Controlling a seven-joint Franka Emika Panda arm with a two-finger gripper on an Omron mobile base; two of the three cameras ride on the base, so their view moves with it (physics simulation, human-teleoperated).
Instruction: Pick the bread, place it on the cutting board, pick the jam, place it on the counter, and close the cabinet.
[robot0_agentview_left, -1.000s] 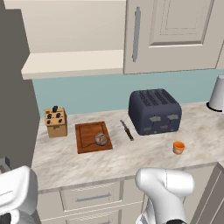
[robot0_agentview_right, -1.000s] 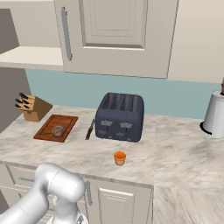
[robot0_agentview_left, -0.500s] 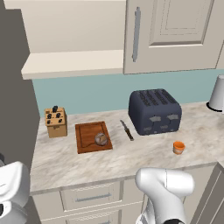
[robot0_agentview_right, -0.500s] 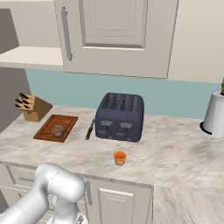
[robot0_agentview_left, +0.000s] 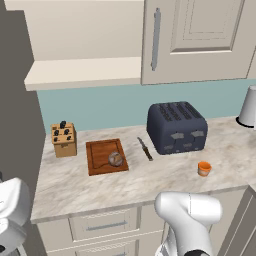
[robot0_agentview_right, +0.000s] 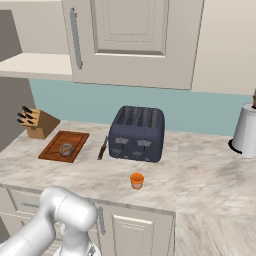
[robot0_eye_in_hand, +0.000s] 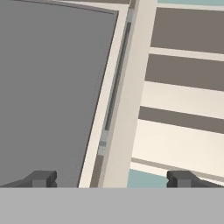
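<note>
The bread (robot0_agentview_left: 115, 159), a small round brown loaf, lies on the reddish cutting board (robot0_agentview_left: 98, 161), and it shows again from the right (robot0_agentview_right: 66, 149) on the board (robot0_agentview_right: 75, 139). The orange jam (robot0_agentview_left: 204, 168) (robot0_agentview_right: 137, 180) stands on the counter (robot0_agentview_left: 165, 176) in front of the toaster. The cabinet (robot0_agentview_left: 200, 40) has a panelled door with a silver handle, and left of it an open cream shelf (robot0_agentview_left: 85, 70). My gripper (robot0_eye_in_hand: 111, 179) is open with nothing between its fingertips (robot0_eye_in_hand: 42, 178). It faces a cream edge (robot0_eye_in_hand: 127, 96) between a grey panel and cream shelves.
A dark blue toaster (robot0_agentview_left: 176, 127) stands mid-counter with a knife (robot0_agentview_left: 145, 149) to its left. A light knife block (robot0_agentview_left: 63, 140) sits at the far left. A white kettle-like pot (robot0_agentview_right: 245, 131) is at the right. A tall grey panel (robot0_agentview_left: 15, 100) borders the counter's left end.
The white part of my arm at the lower left of the left base view has moved a little higher and further left. Nothing on the counter has moved.
</note>
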